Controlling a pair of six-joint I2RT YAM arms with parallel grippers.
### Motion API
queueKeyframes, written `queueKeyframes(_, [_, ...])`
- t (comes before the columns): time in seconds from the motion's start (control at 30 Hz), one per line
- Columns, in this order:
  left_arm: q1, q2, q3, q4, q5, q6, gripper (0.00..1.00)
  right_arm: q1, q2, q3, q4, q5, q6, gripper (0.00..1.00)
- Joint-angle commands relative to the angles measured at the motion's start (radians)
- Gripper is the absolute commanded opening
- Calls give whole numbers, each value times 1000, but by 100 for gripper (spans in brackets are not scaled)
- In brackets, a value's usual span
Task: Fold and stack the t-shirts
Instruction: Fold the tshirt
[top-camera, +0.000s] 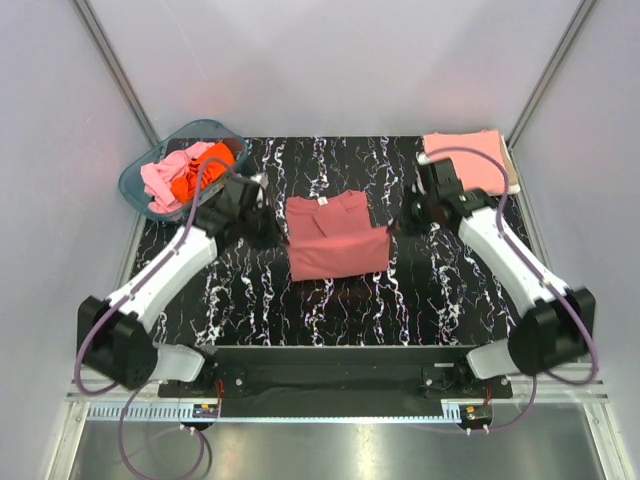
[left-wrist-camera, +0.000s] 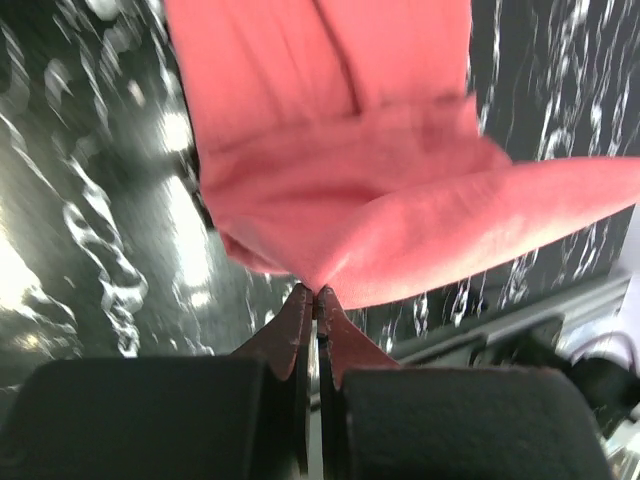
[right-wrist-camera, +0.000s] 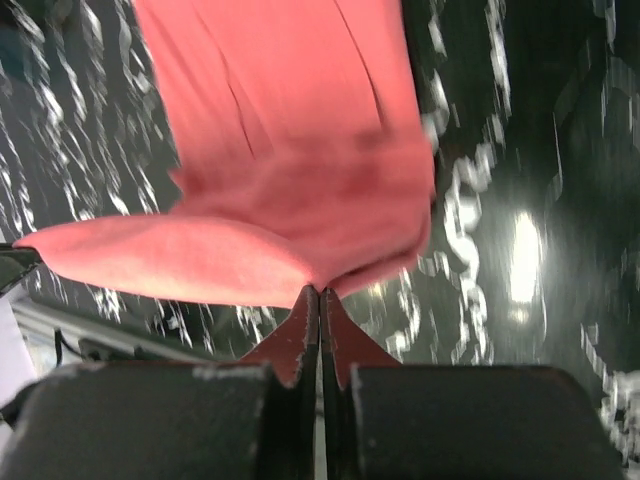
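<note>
Folding under way, by the lie of the cloth: mid-fold on the brick-red t-shirt (top-camera: 337, 240), spread at the middle of the counter (top-camera: 240, 300), hem toward the near edge, collar toward the far edge. At its left side, left end effector (left-wrist-camera: 315, 293) pinched tight on a doubled corner of the fabric. At its right side, right end effector (right-wrist-camera: 320, 290) clamped the same way on the matching corner. From both wrist views: cloth raised off the counter at the pinch, a loose flap draped over the flat body of the tee beyond. From above: lower part lying as a wider band across the narrower upper part.

Next move, as a judgement only: carrying both corners together and level toward the far edge, laying the flap flat without dragging the layer beneath, letting go only with hem and shoulders aligned. Probably afterwards, a transfer to the pile.

Farther back, at the far right corner: salmon-pink t-shirts (top-camera: 470, 160), folded and piled. At the far left corner: teal tub (top-camera: 130, 192) holding a crumpled pink tee (top-camera: 158, 180) and orange tee (top-camera: 185, 185), not yet folded.

Writing: none legible. Small white neck label (top-camera: 323, 201) inside the collar, too small to read. No brand marks made out on arms or tub.
</note>
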Motion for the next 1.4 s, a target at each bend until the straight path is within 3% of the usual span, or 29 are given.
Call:
queueKeyframes(0.0, [73,86,141,-2,50,89,0,-15,120,156,28,-11,-89,0])
queueKeyframes(0.27, [210,467,518,-5,130,208,0,-67,513,577,16,-97,-169,0])
queueKeyframes(0.63, [260,956,1008,64,228,276,0,-141,994,1036,18,-198,-207,2])
queueKeyframes(0.7, [276,1048,1080,102,231,273,3,-151,1103,1167,18,-218,-213,6])
queueKeyframes(0.77, [296,1136,1155,127,222,250,14,-156,1168,1247,15,-227,-215,21])
queueKeyframes(0.8, [303,1155,1172,124,210,242,26,-164,1220,1317,16,-238,-216,29])
queueKeyframes(0.87, [320,1169,1183,150,207,228,30,-171,1248,1364,13,-240,-201,39])
queueKeyframes(0.97, [326,1137,1174,164,201,260,34,-190,1218,1343,2,-241,-193,44])
queueKeyframes(1.07, [325,1062,1102,179,237,271,33,-191,1118,1205,4,-246,-198,46])
queueKeyframes(1.3, [293,852,840,241,219,331,33,-190,811,703,157,-301,-183,51])
queueKeyframes(1.37, [279,858,830,248,280,340,30,-188,791,661,195,-330,-190,52])
